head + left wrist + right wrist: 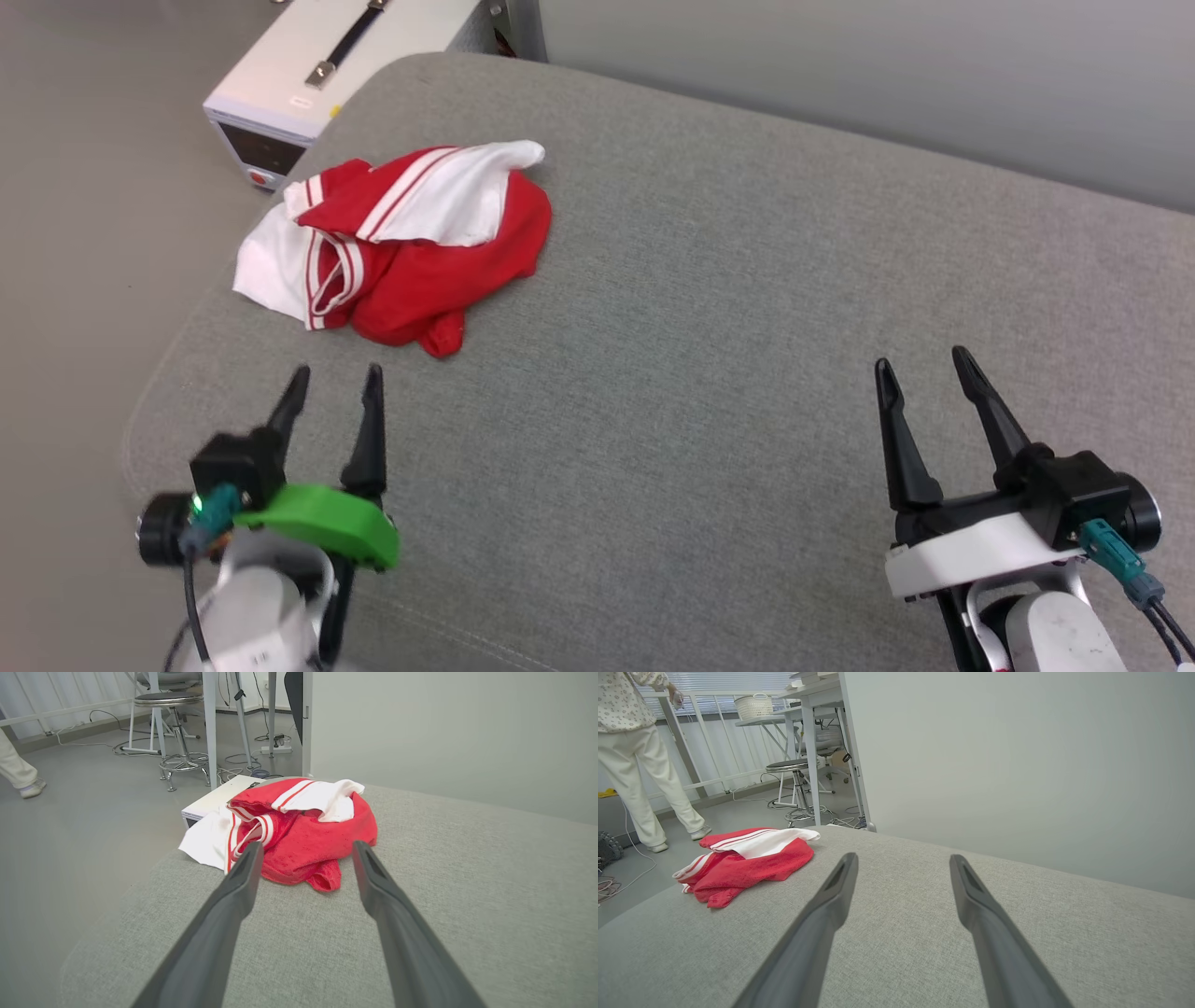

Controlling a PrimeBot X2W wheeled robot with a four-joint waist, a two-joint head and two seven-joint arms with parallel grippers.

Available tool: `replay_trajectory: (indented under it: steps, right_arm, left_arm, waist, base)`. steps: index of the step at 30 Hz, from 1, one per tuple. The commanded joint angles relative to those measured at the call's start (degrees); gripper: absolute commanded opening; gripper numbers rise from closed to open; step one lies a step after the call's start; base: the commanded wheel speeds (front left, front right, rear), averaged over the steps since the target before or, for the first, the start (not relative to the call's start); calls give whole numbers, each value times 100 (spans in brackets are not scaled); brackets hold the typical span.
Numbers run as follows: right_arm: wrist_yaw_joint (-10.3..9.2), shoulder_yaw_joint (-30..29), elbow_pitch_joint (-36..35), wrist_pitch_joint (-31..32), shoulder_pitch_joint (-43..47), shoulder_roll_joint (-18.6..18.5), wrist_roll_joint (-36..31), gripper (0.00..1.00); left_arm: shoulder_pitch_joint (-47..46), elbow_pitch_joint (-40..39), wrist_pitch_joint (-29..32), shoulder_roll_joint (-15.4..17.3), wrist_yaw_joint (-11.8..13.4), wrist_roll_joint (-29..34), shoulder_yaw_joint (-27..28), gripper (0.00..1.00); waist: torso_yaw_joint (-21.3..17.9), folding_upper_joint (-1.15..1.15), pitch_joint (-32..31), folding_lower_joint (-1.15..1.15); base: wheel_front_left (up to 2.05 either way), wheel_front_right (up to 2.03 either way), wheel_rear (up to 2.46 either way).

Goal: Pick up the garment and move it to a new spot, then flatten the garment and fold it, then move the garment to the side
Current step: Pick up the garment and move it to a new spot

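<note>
The garment (420, 252) lies crumpled in a heap on the grey cushion (747, 327), at its far left corner, red cloth bunched below and a white, red-striped sleeve folded over the top (one white flap hangs just over the cushion's left edge). The left gripper (337, 371) hovers just short of the heap, jaws spread and empty, tips pointing at its near red edge; in the left wrist view the garment (303, 835) sits framed between the two dark jaws of the left gripper (307, 844), not touching them. The right gripper (920, 359) is well apart, over bare cushion on the right, jaws likewise spread and empty. A white box (308, 65) stands on the floor just beyond the garment's corner. A person (635, 756) stands in the background.
</note>
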Motion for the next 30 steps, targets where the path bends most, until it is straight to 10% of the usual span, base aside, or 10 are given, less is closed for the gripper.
replay_trajectory:
  steps: [1, 16, 28, 30]
  right_arm:
    - [-5, 26, -81, -27, -132, -16, -117, 100]
    - [-5, 77, -583, -27, -671, -16, -480, 100]
    - [-5, 40, -663, -27, -769, -16, -527, 100]
    - [-5, 19, -659, -27, -789, -16, -525, 100]
  left_arm:
    - [-433, 223, -25, 194, -42, 8, -41, 100]
    - [-3667, 1708, 3390, 2565, -112, -2175, -1960, 100]
    - [-3986, 2323, 4454, 3011, -113, -3306, -2732, 100]
    - [-3970, 2251, 4510, 3038, -113, -3489, -2883, 27]
  waist:
    - [-427, 0, 637, 0]
    - [-1278, 0, 2136, 0]
    - [-1454, 0, 2483, 0]
    - [-1453, 0, 2493, 0]
  base:
    - [0, 0, 0]
    - [0, 0, 0]
    - [0, 0, 0]
    - [0, 0, 0]
